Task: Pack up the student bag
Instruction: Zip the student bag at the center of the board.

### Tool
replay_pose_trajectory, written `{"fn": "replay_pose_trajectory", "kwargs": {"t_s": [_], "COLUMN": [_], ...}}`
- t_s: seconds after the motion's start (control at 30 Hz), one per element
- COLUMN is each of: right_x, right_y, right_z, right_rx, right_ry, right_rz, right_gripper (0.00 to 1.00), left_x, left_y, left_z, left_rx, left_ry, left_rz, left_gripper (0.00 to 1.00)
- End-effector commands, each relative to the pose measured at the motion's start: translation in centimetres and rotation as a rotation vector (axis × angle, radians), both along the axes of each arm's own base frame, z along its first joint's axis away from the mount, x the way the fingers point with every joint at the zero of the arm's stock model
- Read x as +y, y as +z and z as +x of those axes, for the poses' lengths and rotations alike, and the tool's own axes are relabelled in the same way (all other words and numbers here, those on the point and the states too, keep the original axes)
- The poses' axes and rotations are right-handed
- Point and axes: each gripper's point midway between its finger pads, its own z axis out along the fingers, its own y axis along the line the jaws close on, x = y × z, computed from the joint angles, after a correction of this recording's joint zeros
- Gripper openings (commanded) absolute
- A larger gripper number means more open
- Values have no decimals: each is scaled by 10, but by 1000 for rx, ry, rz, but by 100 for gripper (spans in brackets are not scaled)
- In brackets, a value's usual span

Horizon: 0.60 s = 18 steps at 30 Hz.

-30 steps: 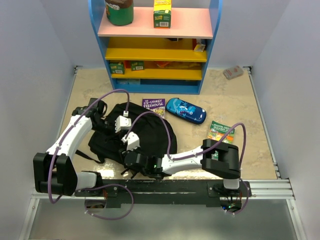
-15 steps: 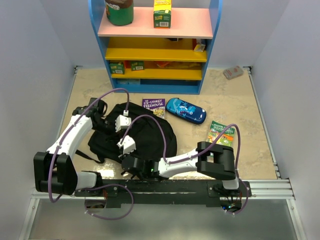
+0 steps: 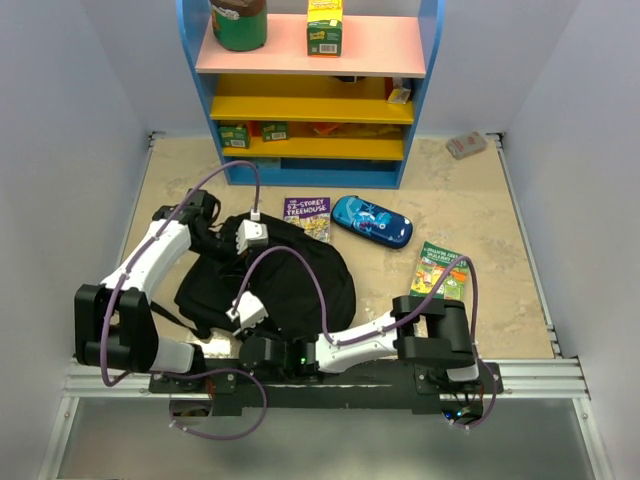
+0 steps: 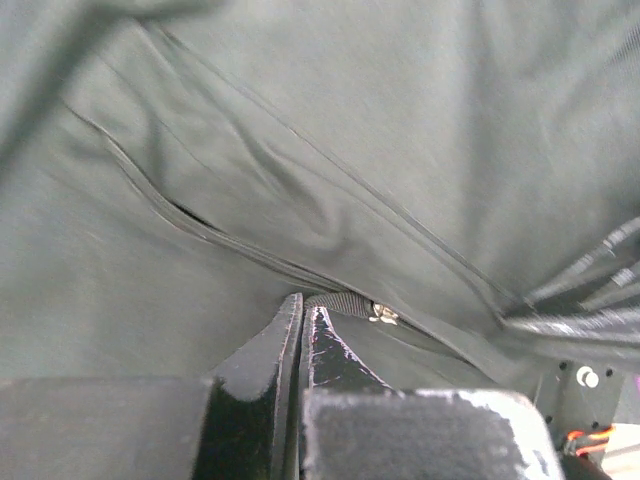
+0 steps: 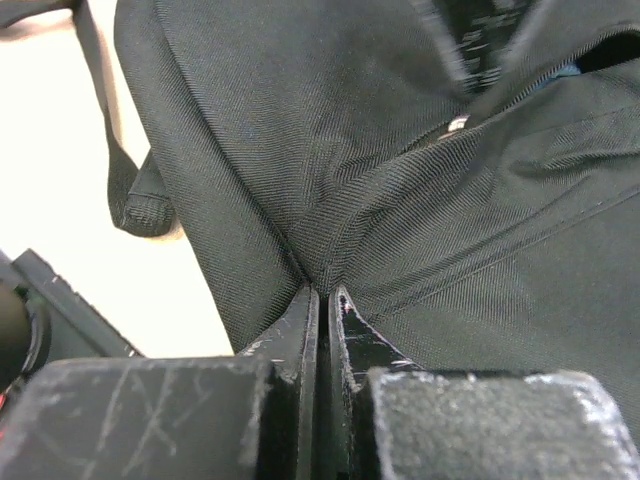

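The student bag is a soft black backpack lying flat at the left-middle of the table. My left gripper is at the bag's far side. In the left wrist view the left gripper is shut on the black webbing zipper pull, beside a small metal slider. My right gripper reaches across to the bag's near left edge. Seen from the right wrist, the right gripper is shut on a pinched fold of the bag's fabric. A loose strap hangs at the left.
A purple book, a blue patterned pencil case and a green book lie to the right of the bag. A blue shelf unit stands at the back. A small grey object sits at the far right.
My right gripper moved slightly toward the bag's near edge and shut on a fold of fabric. The left gripper, still shut, shifted slightly away and right with the zipper pull.
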Motion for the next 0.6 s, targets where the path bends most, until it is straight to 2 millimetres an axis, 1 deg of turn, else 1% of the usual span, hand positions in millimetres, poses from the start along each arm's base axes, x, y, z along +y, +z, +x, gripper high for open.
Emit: {"fn": "replay_pose_trajectory", "kwargs": {"t_s": [0.0, 0.13, 0.17, 0.23, 0.27, 0.33, 0.37, 0.4, 0.43, 0.47, 0.53, 0.57], "right_x": [18, 14, 13, 12, 11, 10, 9, 8, 9, 10, 12, 13], "right_y": [19, 14, 13, 13, 13, 11, 10, 9, 10, 10, 11, 10], "right_z": [-35, -45, -48, -51, -52, -54, -55, -56, -56, -57, -58, -58], "right_rx": [-36, -48, -50, -53, -55, -52, -53, -51, -53, -54, -55, -56], "right_ry": [73, 86, 90, 95, 94, 95, 94, 96, 97, 101, 106, 110], "right_rz": [21, -1, -5, -12, -14, -16, -17, -19, -17, -20, -15, -22], "right_gripper": [0, 0, 0, 0, 0, 0, 0, 0, 0, 0, 0, 0], "left_x": [-24, -27, -28, -26, -27, -26, -27, -25, -26, -28, -22, -21], "left_y": [34, 44, 47, 49, 53, 50, 52, 50, 46, 52, 47, 53], "left_z": [43, 65, 76, 89, 101, 112, 121, 128, 133, 143, 159, 170], "left_rx": [-146, -185, -212, -245, -272, -289, -310, -320, -314, -329, -342, -358], "left_ry": [6, 64, 100, 148, 183, 217, 243, 267, 277, 317, 389, 441], "left_rz": [-112, -132, -140, -128, -137, -117, -117, -96, -90, -102, -65, -81], "left_gripper": [0, 0, 0, 0, 0, 0, 0, 0, 0, 0, 0, 0]}}
